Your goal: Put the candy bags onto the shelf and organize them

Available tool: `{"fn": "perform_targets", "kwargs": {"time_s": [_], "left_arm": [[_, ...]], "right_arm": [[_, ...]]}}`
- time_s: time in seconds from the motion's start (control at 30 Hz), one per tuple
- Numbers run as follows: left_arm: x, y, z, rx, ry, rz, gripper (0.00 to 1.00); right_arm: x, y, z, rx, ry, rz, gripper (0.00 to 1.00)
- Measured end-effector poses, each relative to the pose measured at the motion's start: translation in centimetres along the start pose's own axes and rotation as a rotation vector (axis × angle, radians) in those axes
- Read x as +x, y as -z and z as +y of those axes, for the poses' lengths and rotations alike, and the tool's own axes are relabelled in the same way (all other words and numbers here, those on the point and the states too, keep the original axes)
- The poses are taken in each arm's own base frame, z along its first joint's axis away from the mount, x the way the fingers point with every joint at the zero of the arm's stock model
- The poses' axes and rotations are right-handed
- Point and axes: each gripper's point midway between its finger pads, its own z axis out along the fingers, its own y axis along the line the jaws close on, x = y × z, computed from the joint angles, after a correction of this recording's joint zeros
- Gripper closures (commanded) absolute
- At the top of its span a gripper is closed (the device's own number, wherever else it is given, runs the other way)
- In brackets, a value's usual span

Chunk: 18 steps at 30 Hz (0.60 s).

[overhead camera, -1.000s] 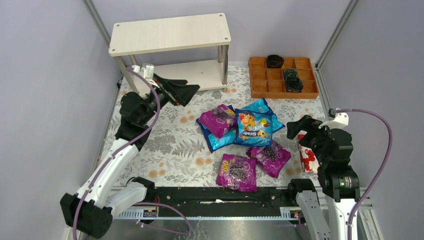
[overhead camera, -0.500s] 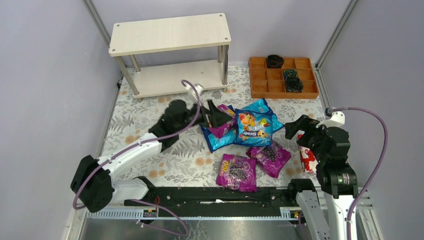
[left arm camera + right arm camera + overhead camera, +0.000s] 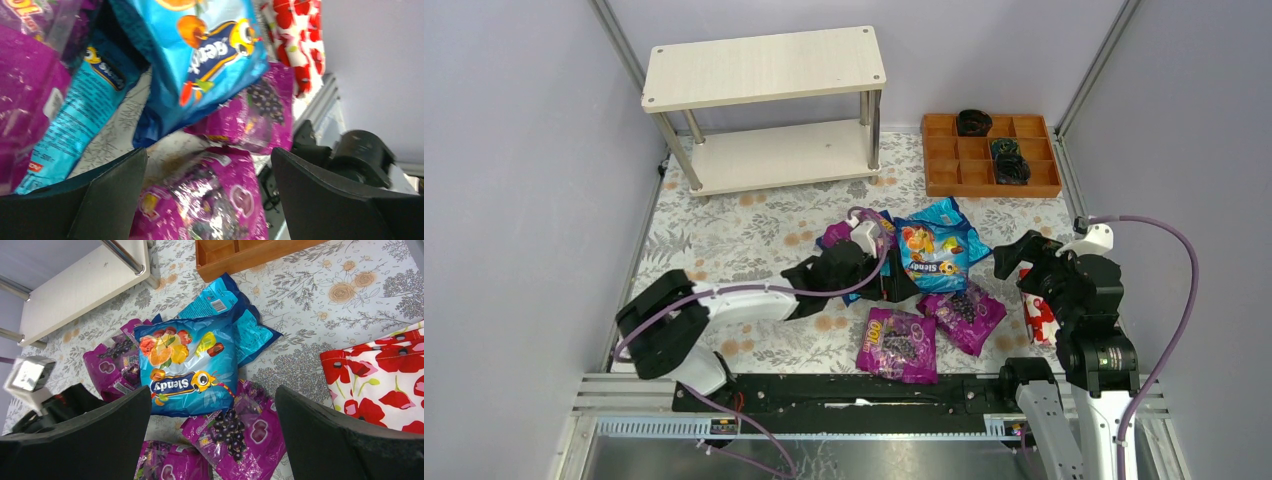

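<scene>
You see: blue candy bags [image 3: 932, 255], orange, red and yellow fruit print | purple candy bags [image 3: 897, 345], dark grapes, yellow lettering | packet [image 3: 385, 385] white, red flowers | counter [image 3: 754, 225] pale grey leaf-and-flower print, tan blooms | shelf [image 3: 764, 65] pale wood-grain, silver legs | tray [image 3: 944, 165] orange

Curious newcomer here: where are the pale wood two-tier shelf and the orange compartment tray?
Pale wood two-tier shelf [image 3: 764, 67]: top external view, middle of top board.
Orange compartment tray [image 3: 969, 189]: top external view, its near wall.
</scene>
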Motion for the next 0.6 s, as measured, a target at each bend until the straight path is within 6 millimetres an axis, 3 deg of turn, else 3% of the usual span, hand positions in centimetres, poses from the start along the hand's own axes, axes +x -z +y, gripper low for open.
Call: {"fn": "perform_targets", "kwargs": {"time_s": [0.23, 0.6], "left_arm": [[0.3, -2.8, 2.6, -0.099, -0.008, 0.005, 0.01], [-0.4, -3.3, 4.8, -0.187, 0.053, -0.082, 0.01]], "right_arm": [[0.0, 0.1, 0.0, -0.003, 0.0, -0.006, 0.0], [0.1, 0.2, 0.3, -0.018, 0.0, 0.0, 0.0]]}}
